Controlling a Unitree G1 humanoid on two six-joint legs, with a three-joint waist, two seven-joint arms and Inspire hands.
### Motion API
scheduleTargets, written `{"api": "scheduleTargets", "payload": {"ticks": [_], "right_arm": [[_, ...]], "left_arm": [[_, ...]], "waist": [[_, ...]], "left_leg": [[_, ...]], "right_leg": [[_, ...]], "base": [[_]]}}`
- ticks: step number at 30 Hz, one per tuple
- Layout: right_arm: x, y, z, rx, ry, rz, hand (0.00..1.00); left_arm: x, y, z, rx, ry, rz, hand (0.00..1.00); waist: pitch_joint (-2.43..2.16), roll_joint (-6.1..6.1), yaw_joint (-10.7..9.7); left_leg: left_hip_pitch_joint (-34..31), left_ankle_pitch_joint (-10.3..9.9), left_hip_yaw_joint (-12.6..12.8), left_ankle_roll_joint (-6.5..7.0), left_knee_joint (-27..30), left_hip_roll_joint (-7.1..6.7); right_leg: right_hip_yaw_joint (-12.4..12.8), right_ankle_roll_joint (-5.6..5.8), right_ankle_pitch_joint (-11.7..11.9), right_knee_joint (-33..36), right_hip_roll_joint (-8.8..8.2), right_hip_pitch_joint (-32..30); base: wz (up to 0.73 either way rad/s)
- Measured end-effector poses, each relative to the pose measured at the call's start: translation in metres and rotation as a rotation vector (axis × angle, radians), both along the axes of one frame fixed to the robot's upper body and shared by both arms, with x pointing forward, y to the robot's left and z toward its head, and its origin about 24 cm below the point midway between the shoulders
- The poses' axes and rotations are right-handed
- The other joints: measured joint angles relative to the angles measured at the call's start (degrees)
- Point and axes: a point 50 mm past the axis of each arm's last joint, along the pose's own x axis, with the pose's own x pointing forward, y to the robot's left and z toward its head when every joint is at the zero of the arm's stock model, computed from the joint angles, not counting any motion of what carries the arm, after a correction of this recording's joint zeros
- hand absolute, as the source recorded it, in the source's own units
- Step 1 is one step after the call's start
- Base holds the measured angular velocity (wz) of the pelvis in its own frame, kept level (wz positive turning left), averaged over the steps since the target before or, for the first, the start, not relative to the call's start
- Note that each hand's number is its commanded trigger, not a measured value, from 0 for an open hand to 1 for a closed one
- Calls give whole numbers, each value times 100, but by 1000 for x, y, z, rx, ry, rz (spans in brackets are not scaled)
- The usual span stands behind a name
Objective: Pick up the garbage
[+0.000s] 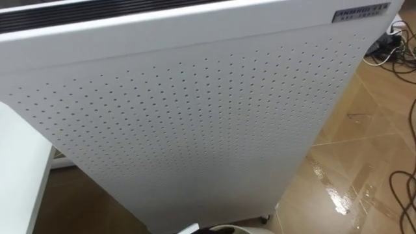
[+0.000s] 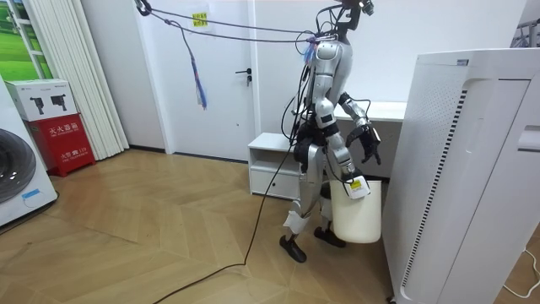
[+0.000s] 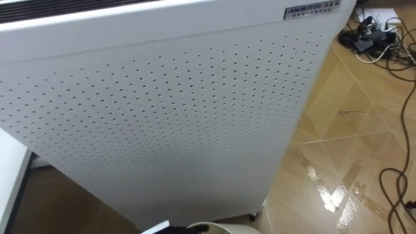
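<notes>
Room view count: 1 perforated white unit (image 2: 456, 169) at 3 o'clock, 1 white bin (image 2: 359, 218) at 4, 1 door (image 2: 226, 76) at 11, 1 washer (image 2: 18, 173) and 1 red box (image 2: 66, 145) at 9.

A tall white unit (image 1: 195, 117) with a perforated face stands on the glossy wood floor (image 1: 364, 162) — a tangle of cables (image 1: 393, 45) lies past its far corner. Elsewhere in the room: a low white cabinet (image 2: 268, 143), a white door (image 2: 228, 76), a red box (image 2: 63, 139).
</notes>
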Motion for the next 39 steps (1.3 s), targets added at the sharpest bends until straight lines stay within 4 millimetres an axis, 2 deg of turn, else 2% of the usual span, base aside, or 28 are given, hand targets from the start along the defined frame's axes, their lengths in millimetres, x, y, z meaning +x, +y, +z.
{"api": "scheduleTargets", "payload": {"ticks": [7, 10, 12, 16, 19, 23, 25, 27, 31, 32, 34, 39], "right_arm": [[-1, 0, 0, 9, 4, -11, 100], [-3, -2, -2, 22, 11, -34, 100], [-11, -6, -5, 20, 31, -48, 100], [-23, -14, -9, 23, 58, -86, 100], [-38, -22, -15, 21, 92, -136, 100], [-66, -32, -25, 6, 170, -193, 100], [-76, -38, -28, -3, 195, -228, 100], [-90, -42, -31, 8, 225, -290, 100], [-105, -47, -34, 15, 251, -365, 100], [-110, -48, -35, 18, 257, -391, 100], [-114, -48, -37, 33, 265, -444, 100], [-127, -52, -39, 40, 293, -508, 100]], "left_arm": [[-1, 1, -3, 38, 14, -25, 0], [0, 4, -3, 115, -14, -37, 0], [0, 11, -5, 186, -32, -39, 0], [0, 20, -6, 223, -45, 0, 0], [-3, 25, -8, 227, -41, 47, 0], [-10, 29, -14, 247, -38, 103, 0], [-14, 32, -19, 255, -20, 132, 0], [-23, 37, -35, 270, 46, 189, 0], [-42, 47, -59, 306, 163, 258, 0], [-50, 50, -67, 300, 215, 302, 0], [-60, 58, -79, 282, 286, 388, 0], [-102, 90, -104, 244, 500, 713, 0]], "waist": [[-1, -16, 0], [-21, -54, 7], [-24, -63, 7], [-33, -76, -27], [-43, -82, -130], [-108, -150, -198], [-122, -169, -265], [-147, -185, -267], [-134, -215, -269], [-147, -220, -272], [-144, -211, -281], [-152, -187, -266]], "left_leg": [[8, 0, 5, 0, 9, -2], [32, 0, 12, 0, 8, 3], [152, -1, 15, 0, -33, -2], [329, -2, 20, -1, -92, -23], [494, -30, 61, 2, -95, -36], [753, -41, 178, -5, -200, -28], [902, -48, 202, -7, -246, -30], [1103, -51, 341, -11, -355, -10], [1390, -62, 522, -14, -502, 2], [1452, -79, 559, -15, -528, 7], [1536, -88, 613, -18, -567, 16], [1615, -170, 811, -46, -569, 74]], "right_leg": [[-6, -4, 2, 7, -4, 15], [-1, -9, 6, -38, 6, 40], [-8, -7, 27, -149, 19, 177], [13, -2, 29, -232, 10, 363], [62, 5, 32, -285, 0, 537], [136, 7, 31, -341, -12, 728], [154, 15, 21, -342, -34, 839], [302, 16, 20, -363, -76, 939], [492, 23, 30, -420, -47, 1110], [555, 24, 30, -425, -49, 1132], [614, 25, 31, -441, -48, 1176], [767, 10, 40, -504, -31, 1214]], "base": [[0], [0], [0], [0], [-4], [-12], [-13], [-30], [-30], [-25], [-20], [-17]]}}
